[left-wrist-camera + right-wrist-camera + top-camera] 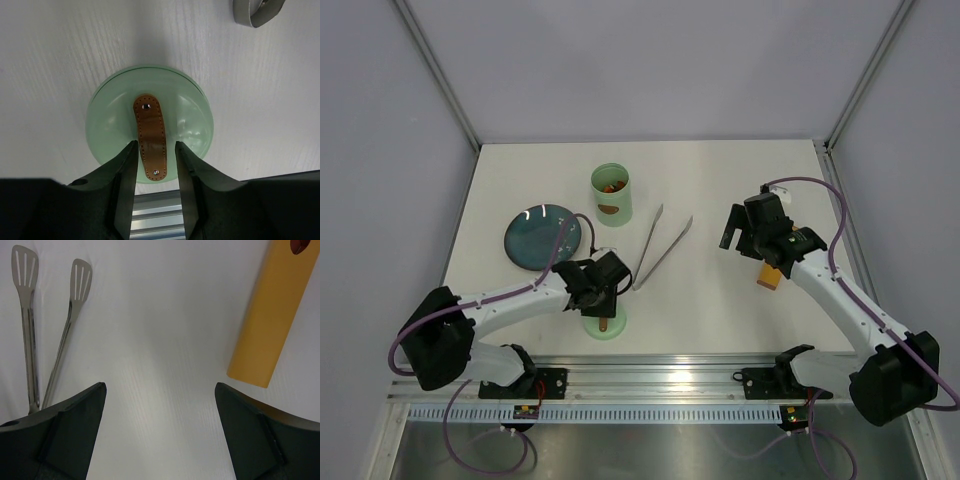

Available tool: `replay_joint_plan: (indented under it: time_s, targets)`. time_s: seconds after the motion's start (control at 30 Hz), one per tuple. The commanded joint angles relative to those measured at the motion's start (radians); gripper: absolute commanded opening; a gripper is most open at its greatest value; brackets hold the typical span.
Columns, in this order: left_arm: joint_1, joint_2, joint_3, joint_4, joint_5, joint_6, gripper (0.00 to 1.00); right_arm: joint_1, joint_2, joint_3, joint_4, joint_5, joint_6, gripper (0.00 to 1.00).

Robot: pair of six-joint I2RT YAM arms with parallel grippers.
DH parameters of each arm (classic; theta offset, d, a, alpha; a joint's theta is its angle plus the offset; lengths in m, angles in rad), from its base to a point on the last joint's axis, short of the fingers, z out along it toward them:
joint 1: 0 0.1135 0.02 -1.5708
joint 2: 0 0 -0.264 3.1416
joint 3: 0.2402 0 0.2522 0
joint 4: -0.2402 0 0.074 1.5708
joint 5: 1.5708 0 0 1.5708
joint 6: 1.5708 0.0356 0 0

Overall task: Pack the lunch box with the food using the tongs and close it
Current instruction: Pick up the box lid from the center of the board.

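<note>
Evidently the orange food pieces point(611, 186) sit in the mint-green cylindrical lunch box point(611, 207) with the silver metal tongs point(658, 248) lying near it, leaving only the round green lid point(192, 117) at the table's point(720, 180) near edge, the left gripper's point(156, 145) jaws narrowly astride its brown handle point(150, 131) without pinching, the right gripper point(160, 385) wide and empty.

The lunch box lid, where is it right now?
Top view: the lid lies on the table near its front edge, under the left tool, whose fingers straddle its brown handle; the tongs lie nearby.

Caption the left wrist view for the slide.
Left gripper straddles the brown handle of the green lid lying on the white table, jaws not yet closed.
</note>
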Motion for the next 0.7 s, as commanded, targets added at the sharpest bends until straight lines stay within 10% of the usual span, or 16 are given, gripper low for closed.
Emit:
replay_joint_plan:
  time_s: [0.0,0.4,0.67]
  targets:
    - [-0.006,0.0,-0.003,0.04,0.009,-0.02,0.36,-0.004,0.008,0.029,0.022,-0.013,-0.009,0.98]
    - [-0.006,-0.021,0.094,-0.036,-0.115,0.032,0.02,-0.004,0.016,0.031,0.017,-0.013,-0.014,0.98]
    - [-0.004,-0.072,0.21,-0.119,-0.161,0.071,0.0,-0.006,0.017,0.02,0.028,-0.016,-0.012,0.98]
